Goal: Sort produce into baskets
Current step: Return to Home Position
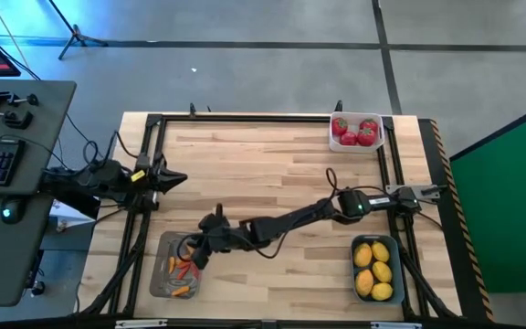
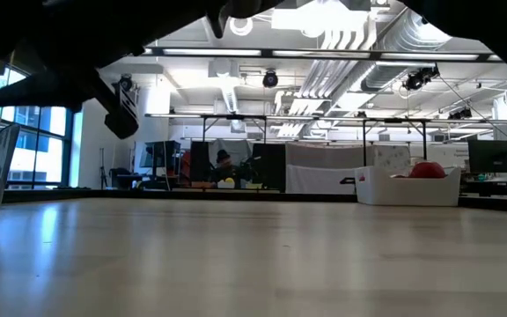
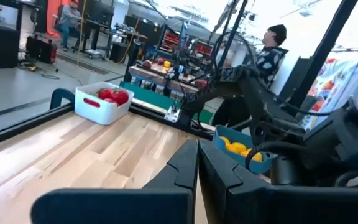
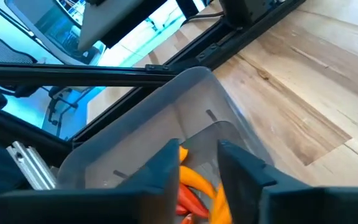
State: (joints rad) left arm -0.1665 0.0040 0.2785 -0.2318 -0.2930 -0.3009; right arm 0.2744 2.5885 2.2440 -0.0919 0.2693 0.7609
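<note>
High view: the right gripper [image 1: 193, 260], released, is hanging low over the translucent grey tray [image 1: 160, 276] of thin orange-red peppers [image 1: 183, 271] at lower left, risking snagging the tray's rim on any low retreat, while the left gripper [image 1: 177, 180] is waiting clenched at mid-left.

Bright overhead light from ceiling fixtures [image 2: 341, 31]; pale sheen on the table [image 2: 253, 255]; daylight from side windows [image 2: 40, 145]

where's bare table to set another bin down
Biggest free patch: bare tabletop between the left end effector and the white bin of tomatoes. A smaller one lies between the grey bin and the blue bin of lemons. Crowded: the right arm crosses the middle diagonally, the right end effector open over the grey bin's peppers.
</note>
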